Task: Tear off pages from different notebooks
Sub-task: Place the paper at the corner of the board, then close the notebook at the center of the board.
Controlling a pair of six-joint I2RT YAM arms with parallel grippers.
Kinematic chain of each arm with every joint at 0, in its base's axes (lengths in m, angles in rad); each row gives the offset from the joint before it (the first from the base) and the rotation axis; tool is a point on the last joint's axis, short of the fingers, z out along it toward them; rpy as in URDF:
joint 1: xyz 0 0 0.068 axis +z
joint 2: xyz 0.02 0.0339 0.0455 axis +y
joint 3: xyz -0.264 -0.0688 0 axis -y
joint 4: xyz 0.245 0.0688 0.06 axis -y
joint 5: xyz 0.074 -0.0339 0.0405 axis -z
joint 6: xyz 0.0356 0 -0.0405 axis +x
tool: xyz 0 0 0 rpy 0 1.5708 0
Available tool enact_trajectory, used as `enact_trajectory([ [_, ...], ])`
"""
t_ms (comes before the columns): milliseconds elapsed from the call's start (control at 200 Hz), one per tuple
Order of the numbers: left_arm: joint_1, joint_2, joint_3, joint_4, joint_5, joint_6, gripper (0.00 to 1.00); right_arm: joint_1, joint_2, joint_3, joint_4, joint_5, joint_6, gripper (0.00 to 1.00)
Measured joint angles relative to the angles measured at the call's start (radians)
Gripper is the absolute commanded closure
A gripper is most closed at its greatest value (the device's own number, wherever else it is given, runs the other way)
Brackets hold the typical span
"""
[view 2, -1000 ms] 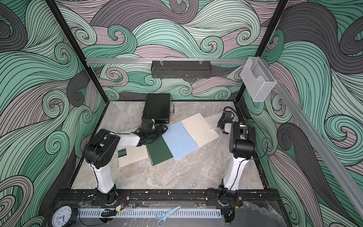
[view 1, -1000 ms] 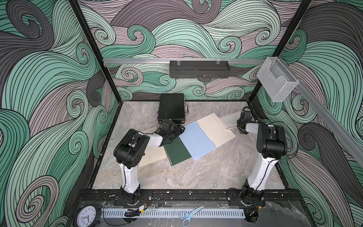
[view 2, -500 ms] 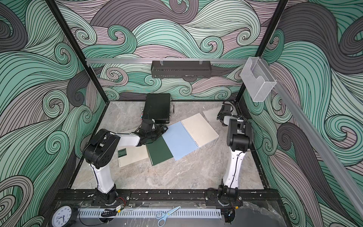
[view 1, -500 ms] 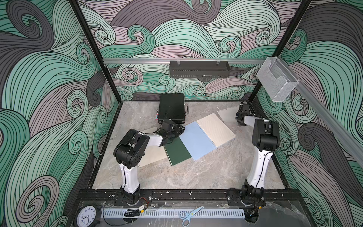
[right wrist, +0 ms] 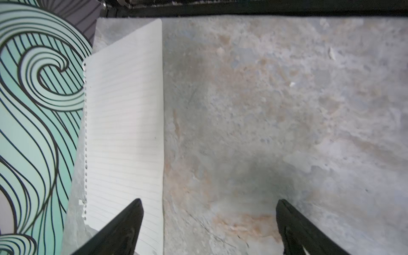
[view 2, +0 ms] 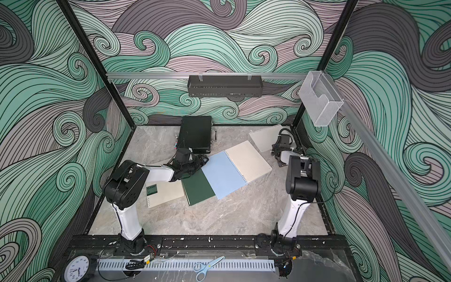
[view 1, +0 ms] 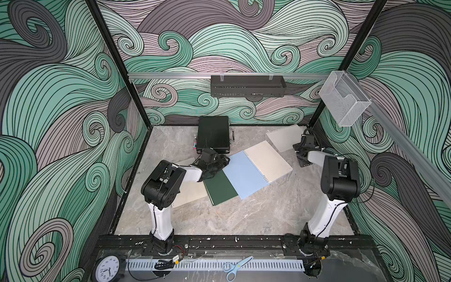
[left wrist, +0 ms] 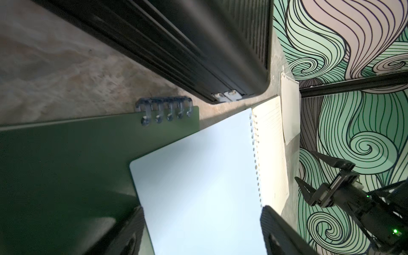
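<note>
Three notebooks lie mid-table. The light blue one point(view 1: 244, 177) is open, its lined pages point(view 1: 268, 158) facing up. It overlaps the dark green one point(view 1: 220, 189). The beige one point(view 2: 166, 194) sits partly under my left arm. My left gripper point(left wrist: 202, 212) is open low over the blue cover point(left wrist: 198, 176), one finger on either side of it. A loose lined page point(view 1: 283, 139) with punched holes lies flat at the back right. My right gripper point(right wrist: 209, 201) is open just above the table, with one fingertip over the edge of that page point(right wrist: 123, 121) and bare table between its fingers.
A black case point(view 1: 214, 136) with metal latches stands at the back, close behind my left gripper. A black shelf point(view 1: 247, 86) and a clear holder point(view 1: 344, 100) hang on the walls. Scissors point(view 1: 235, 267) and a clock point(view 1: 107, 269) lie in front of the rail.
My right gripper carried the page toward the back right corner, then opened and let it go. The page now lies flat there. The left arm has not moved.
</note>
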Motion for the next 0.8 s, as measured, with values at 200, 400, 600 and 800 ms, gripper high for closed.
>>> enact_trajectory([
  [200, 0.000, 0.000, 0.000, 0.001, 0.003, -0.004, 0.17, 0.005, -0.010, -0.040, 0.076, -0.139, -0.084, 0.09],
  [400, 0.000, 0.001, 0.000, 0.009, 0.023, -0.006, 0.17, 0.047, -0.015, -0.051, 0.095, -0.253, -0.145, 0.09],
  [600, 0.001, 0.020, 0.000, 0.053, 0.068, -0.010, 0.17, 0.091, -0.040, -0.094, 0.116, -0.303, -0.181, 0.10],
  [800, 0.006, 0.029, 0.002, 0.077, 0.084, -0.028, 0.17, 0.091, -0.058, -0.142, 0.174, -0.325, -0.200, 0.10],
])
